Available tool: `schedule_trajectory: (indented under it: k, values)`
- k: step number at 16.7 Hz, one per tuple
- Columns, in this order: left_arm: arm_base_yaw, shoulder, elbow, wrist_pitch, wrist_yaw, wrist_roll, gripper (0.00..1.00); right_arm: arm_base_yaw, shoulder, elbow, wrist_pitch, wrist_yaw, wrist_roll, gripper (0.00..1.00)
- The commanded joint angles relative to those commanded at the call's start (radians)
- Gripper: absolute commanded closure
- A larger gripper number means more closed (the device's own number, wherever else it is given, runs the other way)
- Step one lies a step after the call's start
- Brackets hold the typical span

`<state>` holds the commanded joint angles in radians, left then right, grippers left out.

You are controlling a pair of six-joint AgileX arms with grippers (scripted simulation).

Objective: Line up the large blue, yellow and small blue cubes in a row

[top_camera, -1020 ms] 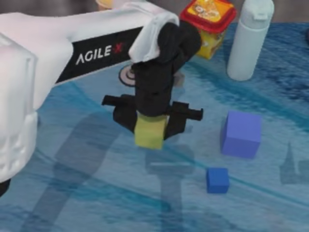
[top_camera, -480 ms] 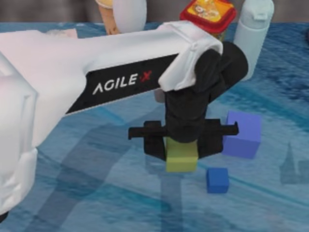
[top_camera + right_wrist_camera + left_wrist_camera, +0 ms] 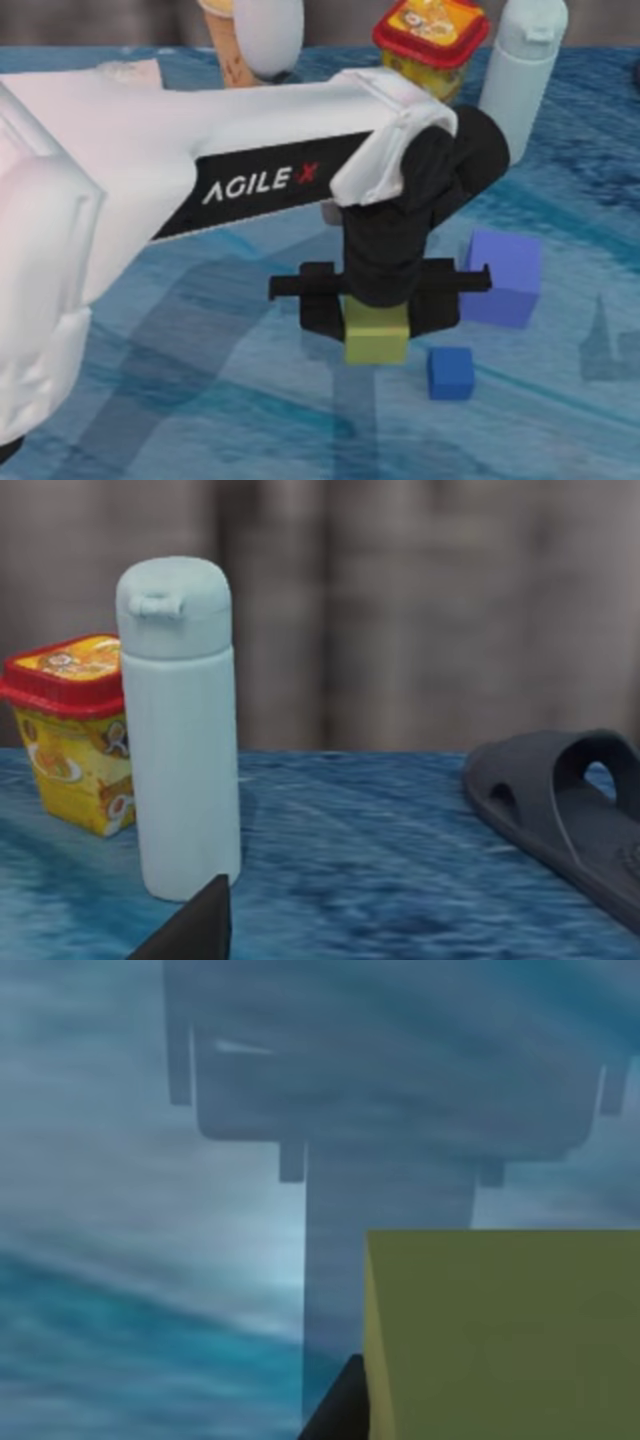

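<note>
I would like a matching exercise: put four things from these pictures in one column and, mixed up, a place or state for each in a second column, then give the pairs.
Things:
1. yellow cube
2. large blue cube
3. small blue cube
4. pale bottle

Places or states:
A. standing upright at the table's far side
B. held in the left hand
C. on the table, nearest the front edge
D. on the table, right of the held cube

Pairs: 1-B, 2-D, 3-C, 4-A

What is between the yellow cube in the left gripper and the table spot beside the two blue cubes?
Nothing visible. The left gripper holds the matte yellow-green cube left of the large periwinkle-blue cube and small royal-blue cube, over bare table.
</note>
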<state>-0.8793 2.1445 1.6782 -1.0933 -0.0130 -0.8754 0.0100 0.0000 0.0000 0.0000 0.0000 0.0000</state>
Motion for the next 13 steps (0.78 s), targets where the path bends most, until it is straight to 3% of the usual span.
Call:
schedule_trajectory:
  k: [4, 9, 13]
  values:
    - [0.001, 0.043, -0.095, 0.143, 0.001, -0.001, 1.0, 0.0, 0.0, 0.0, 0.0, 0.0, 0.0, 0.0]
    - [0.0, 0.053, -0.116, 0.17, 0.0, 0.0, 1.0, 0.0, 0.0, 0.0, 0.0, 0.0, 0.0, 0.0]
    - [0.0, 0.053, -0.116, 0.17, 0.0, 0.0, 0.7, 0.0, 0.0, 0.0, 0.0, 0.0, 0.0, 0.0]
